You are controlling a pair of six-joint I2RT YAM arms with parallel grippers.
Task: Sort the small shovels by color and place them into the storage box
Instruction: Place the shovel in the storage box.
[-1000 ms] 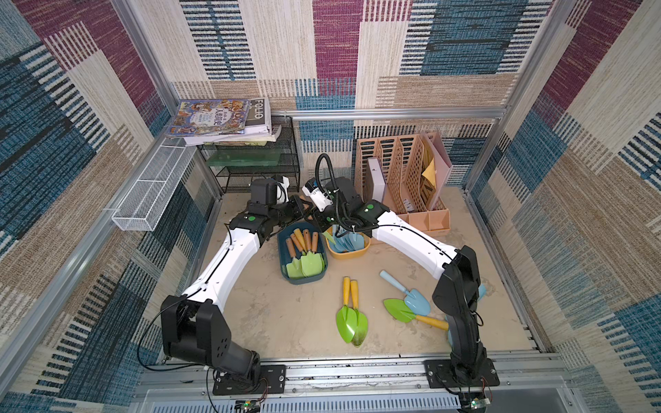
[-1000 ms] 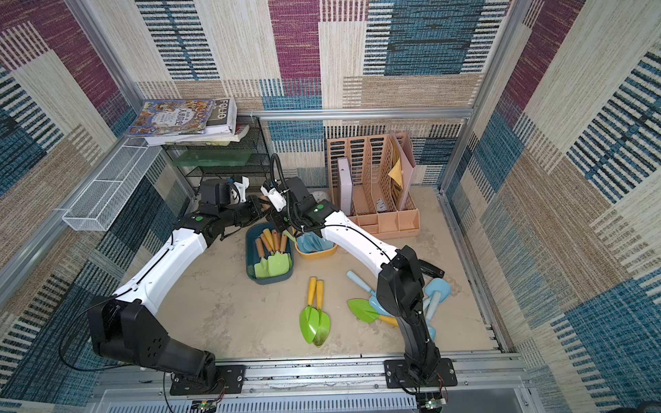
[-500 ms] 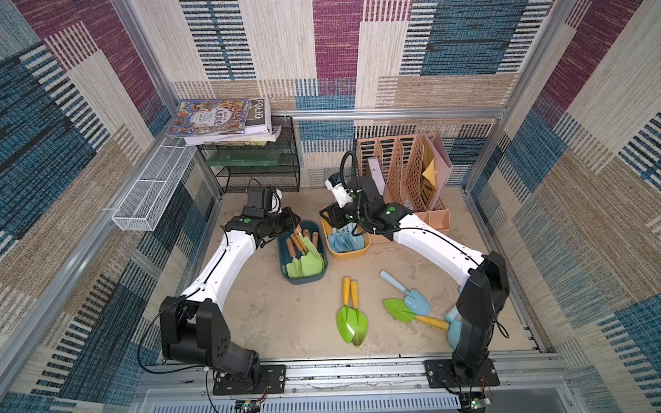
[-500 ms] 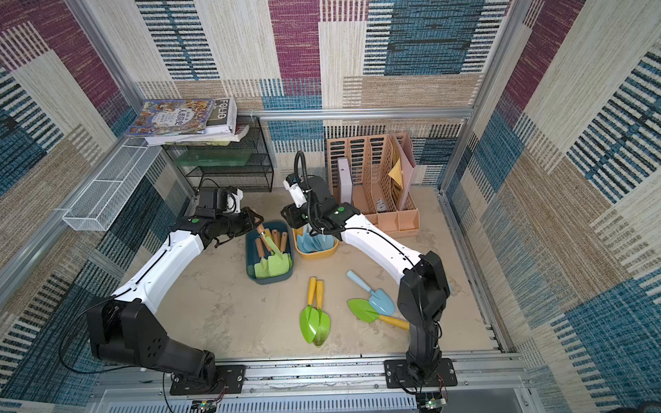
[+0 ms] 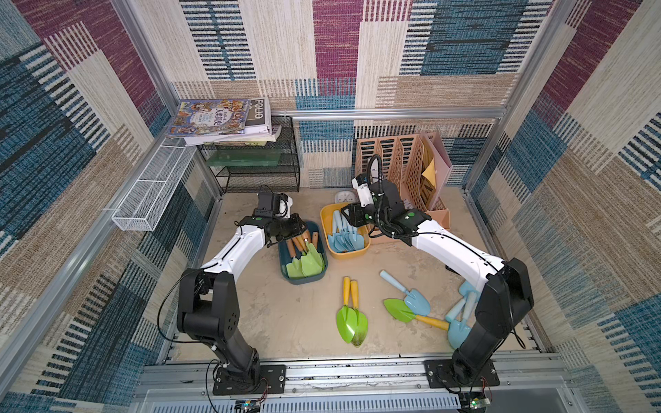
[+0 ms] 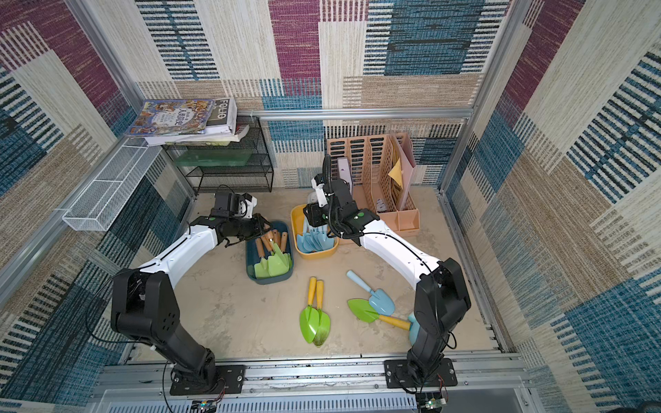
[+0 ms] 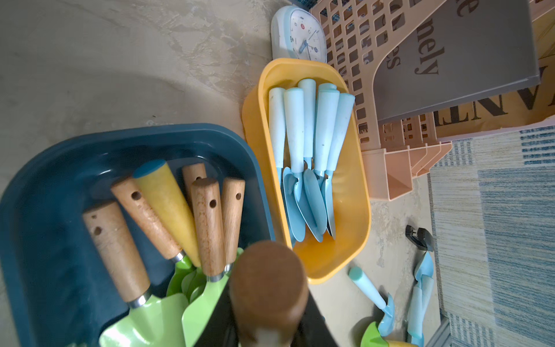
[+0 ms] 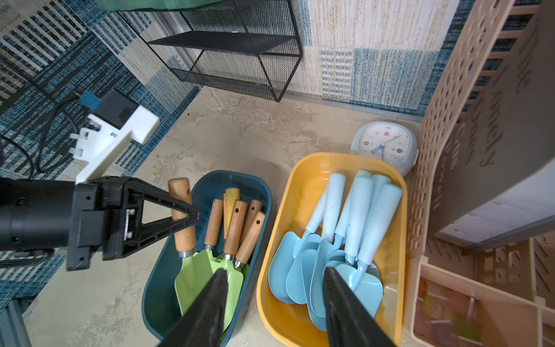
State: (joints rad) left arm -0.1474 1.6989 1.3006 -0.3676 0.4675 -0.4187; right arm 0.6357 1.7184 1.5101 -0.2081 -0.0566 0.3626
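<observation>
The left hand (image 8: pixel 192 214) is clamped on the brown handle of a green shovel (image 8: pixel 183 237), whose blade already lies in the blue bin (image 8: pixel 163 279) near the middle of the tabletop's far edge. That handle stands up over the bin's end wall. If it is let go there, the shovel will likely stay propped on the rim or tip out, since the bin is crowded with other green shovels. Pressing it down could also push the bin into the yellow bin (image 8: pixel 303 180) just beside it, which holds the blue shovels (image 8: pixel 360 216). The right hand (image 8: pixel 274 270) hangs open and empty over the 2 bins, close to the left hand, so a careless turn could knock the arms together. Toward the near right corner, a loose blue shovel (image 5: pixel 415 300) lies across a green one (image 5: pixel 400 311); lifting either may drag the other.
</observation>
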